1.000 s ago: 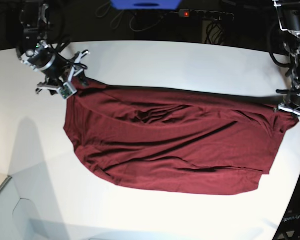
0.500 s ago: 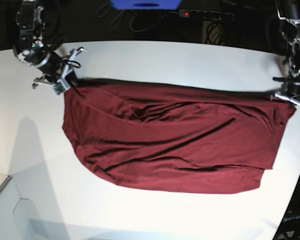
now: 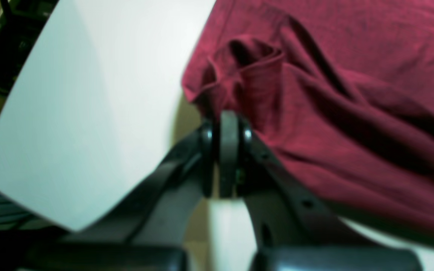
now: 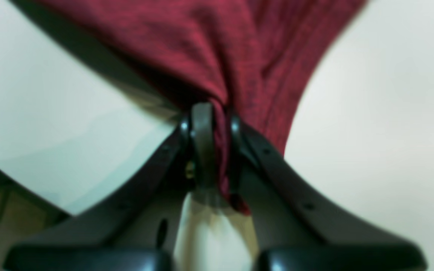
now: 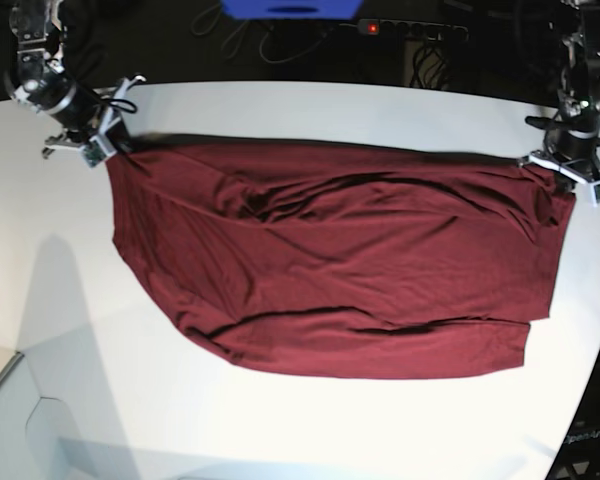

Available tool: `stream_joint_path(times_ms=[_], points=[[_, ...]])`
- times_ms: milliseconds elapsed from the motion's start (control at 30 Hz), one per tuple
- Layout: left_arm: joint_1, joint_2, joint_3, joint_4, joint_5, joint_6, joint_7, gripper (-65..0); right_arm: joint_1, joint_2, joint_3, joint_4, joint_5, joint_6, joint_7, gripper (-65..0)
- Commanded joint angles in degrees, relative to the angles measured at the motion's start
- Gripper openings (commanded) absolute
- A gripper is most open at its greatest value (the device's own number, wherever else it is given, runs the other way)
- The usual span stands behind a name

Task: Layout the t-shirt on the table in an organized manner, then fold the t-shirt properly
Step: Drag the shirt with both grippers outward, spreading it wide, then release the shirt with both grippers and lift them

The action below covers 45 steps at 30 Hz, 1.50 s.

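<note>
The dark maroon t-shirt (image 5: 330,260) is stretched wide across the white table (image 5: 310,110), its far edge lifted and taut between both arms. At the shirt's far left corner, my right gripper (image 5: 108,148) is shut on a bunch of fabric; the right wrist view shows the t-shirt (image 4: 217,49) pinched between the fingers of the right gripper (image 4: 213,120). My left gripper (image 5: 555,168) is shut on the far right corner; in the left wrist view the left gripper (image 3: 226,124) clamps a folded hem of the t-shirt (image 3: 352,86). The near hem lies on the table.
A power strip (image 5: 410,30) and cables lie beyond the far edge of the table. A blue object (image 5: 290,8) sits at the top. The table's curved edge (image 5: 590,400) runs close to the shirt on the right. Bare white surface (image 5: 80,330) spreads left and in front.
The right gripper closed on the shirt's left corner. Both arms moved toward the far edge and to the left, pulling the shirt along.
</note>
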Motion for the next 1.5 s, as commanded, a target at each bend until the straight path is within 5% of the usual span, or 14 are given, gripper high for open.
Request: stream_joint_path(times_ms=[0, 833, 900, 1133, 1267, 1467], points=[[0.09, -0.06, -0.57, 0.83, 0.23, 0.42, -1.16, -64.9, -0.34, 0.92, 0.97, 0.29, -1.16, -0.03, -1.47, -62.7], [3.7, 0.56, -0.48, 2.94, 0.23, 0.42, -1.07, -64.3, -5.62, -0.75, 6.42, 0.73, -1.43, -0.03, -1.65, -62.4], [3.7, 0.38, -0.48, 2.94, 0.23, 0.42, -1.07, -60.8, -5.44, -1.19, 6.42, 0.82, -1.43, -0.03, -1.74, -60.2], [4.75, 0.47, -0.48, 3.47, 0.23, 0.42, -1.07, -29.6, -5.44, -1.19, 7.83, 0.82, -1.25, -0.03, -1.56, -39.0], [4.93, 0.56, -0.57, 6.99, 0.23, 0.42, -1.07, -29.4, -4.92, -2.86, 13.28, 1.79, -1.16, -0.03, -1.47, -31.4], [4.84, 1.7, -5.14, 12.44, -0.21, 0.42, -1.07, -31.0, -5.18, -3.92, 16.7, 7.15, -1.07, -0.03, -1.56, -30.4]])
